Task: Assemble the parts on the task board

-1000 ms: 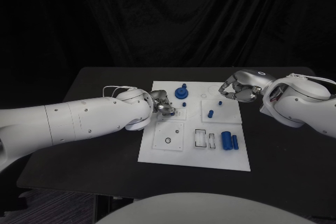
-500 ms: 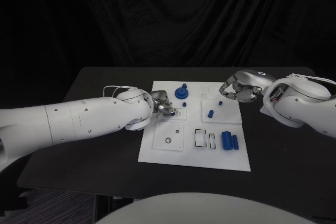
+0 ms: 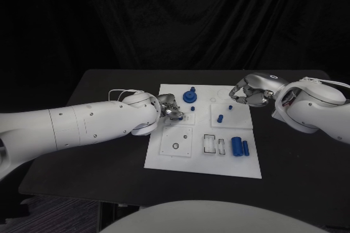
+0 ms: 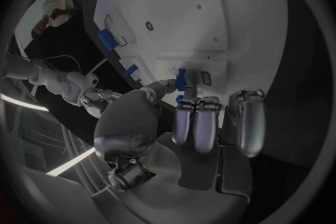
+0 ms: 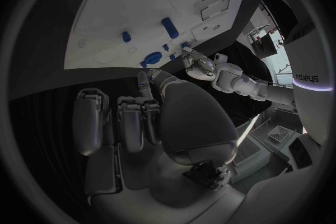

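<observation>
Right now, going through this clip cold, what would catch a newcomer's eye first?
The white task board in the middle of the black table, dotted with small blue parts. The left hand is at the board's left edge, and the left wrist view shows it pinching a small blue peg over the board. The right hand hovers at the board's far right corner, fingers curled in, holding nothing.

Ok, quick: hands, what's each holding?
Left hand: pinches a small blue part at the task board.
Right hand: fingers curled in, holding nothing.
</observation>
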Controlling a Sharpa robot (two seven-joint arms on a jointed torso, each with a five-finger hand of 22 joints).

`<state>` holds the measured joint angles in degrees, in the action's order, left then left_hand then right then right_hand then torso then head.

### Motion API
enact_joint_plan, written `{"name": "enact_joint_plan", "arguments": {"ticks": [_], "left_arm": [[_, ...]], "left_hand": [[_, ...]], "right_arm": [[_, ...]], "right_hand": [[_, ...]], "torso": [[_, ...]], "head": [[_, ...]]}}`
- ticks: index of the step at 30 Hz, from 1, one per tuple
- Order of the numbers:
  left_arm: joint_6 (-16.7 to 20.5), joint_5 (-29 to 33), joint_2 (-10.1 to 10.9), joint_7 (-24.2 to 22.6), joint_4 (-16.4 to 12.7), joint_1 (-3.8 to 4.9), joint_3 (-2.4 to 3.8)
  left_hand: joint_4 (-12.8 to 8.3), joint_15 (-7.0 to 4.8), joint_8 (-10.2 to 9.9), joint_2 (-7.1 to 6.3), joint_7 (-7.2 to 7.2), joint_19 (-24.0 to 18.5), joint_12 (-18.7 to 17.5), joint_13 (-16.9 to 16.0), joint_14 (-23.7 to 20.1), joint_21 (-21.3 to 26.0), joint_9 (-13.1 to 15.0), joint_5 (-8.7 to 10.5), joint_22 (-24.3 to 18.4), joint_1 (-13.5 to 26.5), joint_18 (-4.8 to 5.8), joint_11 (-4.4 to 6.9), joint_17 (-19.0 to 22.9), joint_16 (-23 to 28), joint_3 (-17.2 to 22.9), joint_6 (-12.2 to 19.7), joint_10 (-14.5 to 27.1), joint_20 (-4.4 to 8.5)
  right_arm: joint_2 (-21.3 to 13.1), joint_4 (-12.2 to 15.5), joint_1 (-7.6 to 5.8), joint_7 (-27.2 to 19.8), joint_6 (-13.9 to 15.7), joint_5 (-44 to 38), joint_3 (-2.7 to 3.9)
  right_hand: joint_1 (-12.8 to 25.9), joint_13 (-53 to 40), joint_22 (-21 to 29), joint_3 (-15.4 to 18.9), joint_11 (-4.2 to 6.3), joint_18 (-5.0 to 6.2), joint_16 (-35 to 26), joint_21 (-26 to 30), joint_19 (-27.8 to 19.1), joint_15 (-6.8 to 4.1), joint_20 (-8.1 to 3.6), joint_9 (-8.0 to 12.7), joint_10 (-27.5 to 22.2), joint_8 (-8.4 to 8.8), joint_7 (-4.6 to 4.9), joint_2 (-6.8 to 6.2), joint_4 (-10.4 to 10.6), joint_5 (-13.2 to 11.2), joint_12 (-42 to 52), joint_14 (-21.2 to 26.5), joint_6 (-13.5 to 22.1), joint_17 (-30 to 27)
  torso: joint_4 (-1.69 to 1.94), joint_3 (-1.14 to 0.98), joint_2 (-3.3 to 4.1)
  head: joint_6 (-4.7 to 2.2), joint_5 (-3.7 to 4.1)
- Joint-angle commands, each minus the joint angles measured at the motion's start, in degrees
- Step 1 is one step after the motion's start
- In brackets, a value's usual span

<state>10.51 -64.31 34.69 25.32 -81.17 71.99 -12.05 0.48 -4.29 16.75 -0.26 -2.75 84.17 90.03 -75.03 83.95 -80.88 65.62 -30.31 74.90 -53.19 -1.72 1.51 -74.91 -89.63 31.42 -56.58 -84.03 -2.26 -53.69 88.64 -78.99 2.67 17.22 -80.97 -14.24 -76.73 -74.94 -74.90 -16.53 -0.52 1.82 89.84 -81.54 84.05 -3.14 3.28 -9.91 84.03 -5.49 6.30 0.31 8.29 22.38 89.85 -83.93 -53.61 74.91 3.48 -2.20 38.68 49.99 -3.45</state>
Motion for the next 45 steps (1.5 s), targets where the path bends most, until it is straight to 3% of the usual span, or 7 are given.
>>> {"name": "enact_joint_plan", "arguments": {"ticks": [1,19,22,23,30,38,45], "left_arm": [[0.9,-0.1,-0.3,-1.1,0.3,-0.26,-0.04],[-1.9,-0.1,-0.5,-1.2,0.5,-0.45,-0.04],[-2.6,-0.1,-0.4,-1.3,0.5,-0.47,-0.04],[-3.0,-0.1,-0.4,-1.4,0.5,-0.47,-0.04],[-4.2,-0.1,-0.3,-1.6,0.5,-0.49,-0.04],[-4.0,-0.1,-0.1,-1.6,0.5,-0.5,-0.04],[-3.8,-0.1,0.1,-1.4,0.6,-0.51,-0.04]], "left_hand": [[-1.1,-0.11,-0.4,0.5,0.32,1.6,0.0,-15.0,6.1,0.1,-0.1,0.3,12.2,-0.3,-0.44,0.13,-15.1,-0.4,1.4,0.5,-6.0,0.28],[-1.0,-0.05,-0.8,0.13,0.23,1.4,0.0,-15.0,6.1,0.4,-0.4,0.74,12.1,-0.6,-0.5,0.05,-15.1,-0.4,1.0,0.7,-6.0,0.23],[-0.3,0.06,-1.4,-0.05,0.17,1.4,0.0,-15.0,6.1,0.5,-1.1,3.11,12.1,-0.7,-0.51,-0.04,-15.1,-0.4,0.1,0.6,-6.0,0.11],[0.5,0.09,-1.8,-0.21,0.19,1.4,0.0,-15.0,6.1,0.6,-1.6,5.94,12.1,-0.6,-0.52,-0.05,-15.1,-0.4,-0.7,0.4,-6.0,0.03],[5.5,0.32,-3.7,-0.91,-0.07,1.5,0.0,-15.0,6.1,0.7,-4.6,14.8,12.1,1.1,-0.5,-0.32,-15.1,-0.4,-7.3,-0.9,-6.0,-0.14],[11.6,0.54,-4.9,-0.92,-0.32,1.3,0.0,-15.0,6.1,1.1,-6.3,19.18,12.0,3.2,-0.58,-0.58,-15.1,-0.4,-14.3,-1.7,-6.0,-0.38],[14.0,0.62,-5.2,-0.61,-0.39,1.2,0.0,-15.0,6.1,1.4,-6.7,20.12,12.0,3.8,-0.64,-0.67,-15.1,-0.4,-17.2,-1.9,-6.0,-0.42]], "right_arm": [[0.0,0.0,0.16,1.0,0.0,-0.1,0.04],[-0.1,0.0,0.18,1.0,-0.2,-0.1,0.04],[-0.1,0.0,0.19,1.0,-0.2,-0.1,0.04],[-0.1,0.0,0.19,1.0,-0.2,-0.1,0.04],[-0.1,0.0,0.2,1.0,-0.2,-0.1,0.04],[-0.2,0.0,0.21,1.0,-0.3,-0.1,0.04],[-0.2,0.1,0.22,1.1,-0.4,-0.1,0.04]], "right_hand": [[0.5,-15.1,-12.0,-0.5,-0.04,0.47,0.2,0.2,1.2,0.18,0.18,0.1,6.0,0.33,-0.3,-0.04,-0.1,0.2,0.2,-6.1,0.1,15.1],[0.5,-15.1,-12.0,-0.5,-0.03,0.47,0.2,0.2,1.2,0.17,0.17,0.1,6.0,0.34,-0.32,-0.03,-0.1,0.2,0.2,-6.1,0.1,15.1],[0.5,-15.1,-12.0,-0.5,-0.03,0.47,0.2,0.2,1.2,0.17,0.17,0.1,6.0,0.34,-0.32,-0.03,-0.1,0.2,0.2,-6.1,0.1,15.1],[0.5,-15.1,-12.0,-0.5,-0.03,0.47,0.2,0.2,1.2,0.17,0.17,0.1,6.0,0.34,-0.32,-0.03,-0.1,0.2,0.2,-6.1,0.1,15.1],[0.5,-15.1,-12.0,-0.5,-0.03,0.47,0.2,0.2,1.2,0.17,0.17,0.1,6.0,0.34,-0.32,-0.03,-0.1,0.2,0.2,-6.1,0.1,15.1],[0.6,-15.1,-12.1,-0.6,0.01,0.46,0.2,0.2,1.3,0.14,0.14,0.0,6.0,0.34,-0.37,0.01,-0.2,0.2,0.2,-6.1,0.1,15.1],[0.6,-15.1,-12.1,-0.6,0.01,0.46,0.2,0.2,1.3,0.14,0.14,0.0,6.0,0.34,-0.37,0.01,-0.2,0.2,0.2,-6.1,0.1,15.1]], "torso": [[-0.01,-0.02,-0.01],[0.04,0.0,0.0],[0.04,0.01,0.02],[0.05,0.01,0.02],[0.04,0.0,0.05],[0.01,0.02,0.03],[0.03,0.02,0.0]], "head": [[0.01,-0.09],[0.01,-0.12],[0.01,-0.1],[0.01,-0.08],[0.01,-0.17],[0.01,-0.25],[0.01,-0.3]]}}
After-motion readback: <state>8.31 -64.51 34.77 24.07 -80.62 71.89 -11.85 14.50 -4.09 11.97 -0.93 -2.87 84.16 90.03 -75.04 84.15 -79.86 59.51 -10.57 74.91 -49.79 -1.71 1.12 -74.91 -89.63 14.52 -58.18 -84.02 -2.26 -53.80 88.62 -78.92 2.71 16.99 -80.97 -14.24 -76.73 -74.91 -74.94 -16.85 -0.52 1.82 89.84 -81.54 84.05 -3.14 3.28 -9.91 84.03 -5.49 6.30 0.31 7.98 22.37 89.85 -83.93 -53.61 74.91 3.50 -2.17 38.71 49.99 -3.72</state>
